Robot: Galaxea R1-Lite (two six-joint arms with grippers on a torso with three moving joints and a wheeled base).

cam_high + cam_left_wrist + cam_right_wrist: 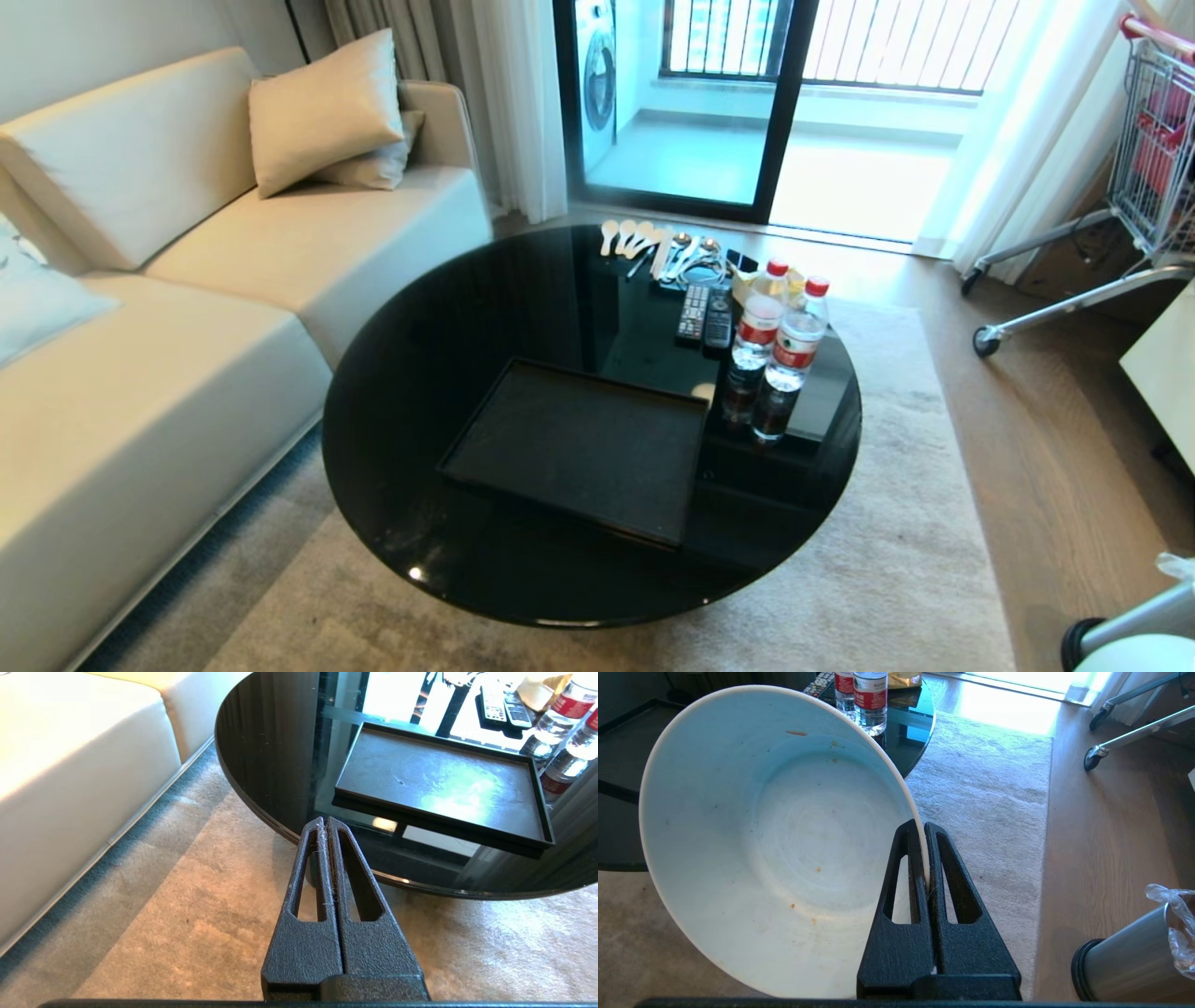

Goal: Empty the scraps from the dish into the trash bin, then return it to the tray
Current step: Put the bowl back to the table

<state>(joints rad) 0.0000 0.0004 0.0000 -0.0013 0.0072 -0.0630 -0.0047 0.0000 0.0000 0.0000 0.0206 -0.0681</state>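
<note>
- Now, seen from the right wrist camera, the right gripper (926, 828) is clenched on the rim of the dish (775, 849), one finger inside the rim and one outside, holding it tilted on edge with its hollow facing the camera.
- Only a few orange specks and smears cling to the pale inner surface of the dish; no larger scraps show in it.
- Held so, the dish hangs over the beige rug (994, 812), off the near edge of the round black glass table (448, 355).
- Beside the rug, the trash bin (1129, 961) stands on the wood floor, its clear bag liner (1174, 910) folded over the rim.
- On the table, the tray (579, 448) lies bare, nearer the robot than two water bottles (780, 336), two remote controls (705, 315) and a row of spoons (653, 247).
- Over the rug just short of the table edge, the left gripper (325, 822) hovers with its fingers pressed together on nothing.
- A cream sofa (187, 308) runs along the left.
</note>
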